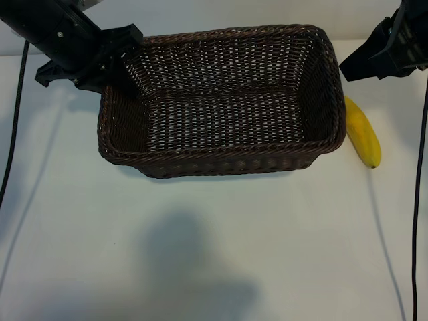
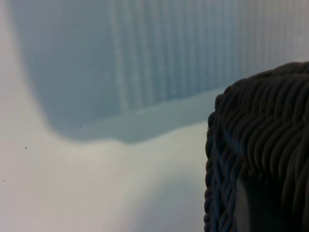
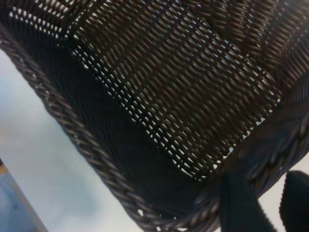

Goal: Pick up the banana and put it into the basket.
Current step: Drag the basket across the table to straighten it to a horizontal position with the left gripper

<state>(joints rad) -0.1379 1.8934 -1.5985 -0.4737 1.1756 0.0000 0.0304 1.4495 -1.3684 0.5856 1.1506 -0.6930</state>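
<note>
Curved yellow banana on white counter just beside dark brown woven wicker basket, ungrasped; right hand empty, part-open above: lower astride midsection, close gently; left hand gripping basket rim at far corner.

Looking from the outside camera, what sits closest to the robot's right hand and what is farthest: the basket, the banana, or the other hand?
From the right hand, at the top right corner:
1. Basket, its right end just beside that hand.
2. Banana, on the table below the hand, outside the basket's right end.
3. Left hand, at the basket's far left corner.
</note>
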